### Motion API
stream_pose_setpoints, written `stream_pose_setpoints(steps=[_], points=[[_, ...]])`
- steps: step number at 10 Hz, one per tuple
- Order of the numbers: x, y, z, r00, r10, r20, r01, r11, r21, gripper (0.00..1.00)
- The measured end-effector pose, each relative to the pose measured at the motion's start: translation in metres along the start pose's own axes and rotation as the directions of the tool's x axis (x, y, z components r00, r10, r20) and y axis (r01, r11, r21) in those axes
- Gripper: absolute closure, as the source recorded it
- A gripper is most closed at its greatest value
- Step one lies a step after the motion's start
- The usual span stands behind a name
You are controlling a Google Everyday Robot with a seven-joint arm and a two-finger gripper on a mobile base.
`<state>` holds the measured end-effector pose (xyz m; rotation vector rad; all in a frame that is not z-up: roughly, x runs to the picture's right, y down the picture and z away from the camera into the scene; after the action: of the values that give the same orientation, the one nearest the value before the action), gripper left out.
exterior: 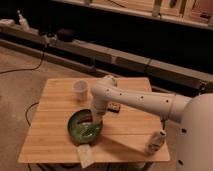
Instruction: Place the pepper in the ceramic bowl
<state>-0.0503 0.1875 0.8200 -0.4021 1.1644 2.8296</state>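
Note:
The green ceramic bowl (80,131) sits on the wooden table (50,130), near the front left. My white arm reaches in from the right and bends down over it. The gripper (95,122) hangs over the bowl's right inner part, just above its rim. A small dark red streak, apparently the pepper (87,118), shows at the gripper's tip over the far side of the bowl. Whether the gripper holds it or it lies in the bowl cannot be made out.
A small white cup (80,89) stands behind the bowl. A flat reddish-brown bar (115,107) lies right of the arm's elbow. A pale bottle (154,142) stands near the front right corner, and a light packet (85,156) lies at the front edge.

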Motion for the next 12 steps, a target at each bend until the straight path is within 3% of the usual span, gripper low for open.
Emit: stream_pose_setpoints(steps=[2,4,6,8,10,12], points=[[0.011,0.003,0.015,0.999,-0.023,-0.045,0.024,0.999,0.025,0.86],[0.029,0.011,0.011,0.992,-0.072,-0.099,0.073,0.997,0.007,0.66],[0.03,0.014,0.007,0.991,-0.11,-0.071,0.109,0.994,-0.006,0.48],[0.022,0.007,0.012,0.993,-0.117,0.001,0.117,0.993,0.027,0.26],[0.019,-0.003,0.012,0.995,-0.1,0.026,0.099,0.993,0.061,0.2],[0.026,-0.009,0.002,0.995,-0.097,0.011,0.096,0.993,0.065,0.2]])
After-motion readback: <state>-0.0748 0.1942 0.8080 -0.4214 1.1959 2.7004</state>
